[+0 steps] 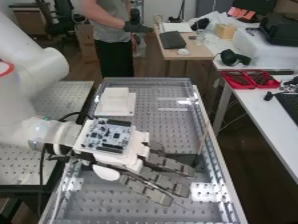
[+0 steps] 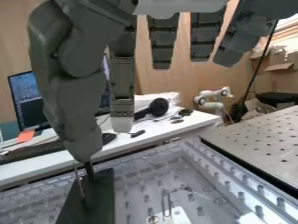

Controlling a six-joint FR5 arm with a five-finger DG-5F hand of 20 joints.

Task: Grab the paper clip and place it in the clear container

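Over the near half of the perforated bench, the hand (image 1: 159, 177) is held with its fingers extended and spread, nothing visibly held. In the wrist view the hand (image 2: 66, 85) hangs with straight fingers, its thumb tip over a dark upright block (image 2: 92, 197) with a thin rod on top; whether they touch I cannot tell. A thin, long looped outline (image 2: 166, 202), perhaps the paper clip, lies over the perforated surface beside a white piece. Pale shiny edges (image 1: 174, 104) at the bench's far half may belong to the clear container; its outline is unclear.
White flat blocks (image 1: 116, 102) lie at the bench's far left. A metal frame rail (image 1: 214, 145) runs along its right edge. Red trays (image 1: 249, 79) stand on the white side table (image 1: 266, 107). A second perforated table (image 1: 63, 102) is at the left.
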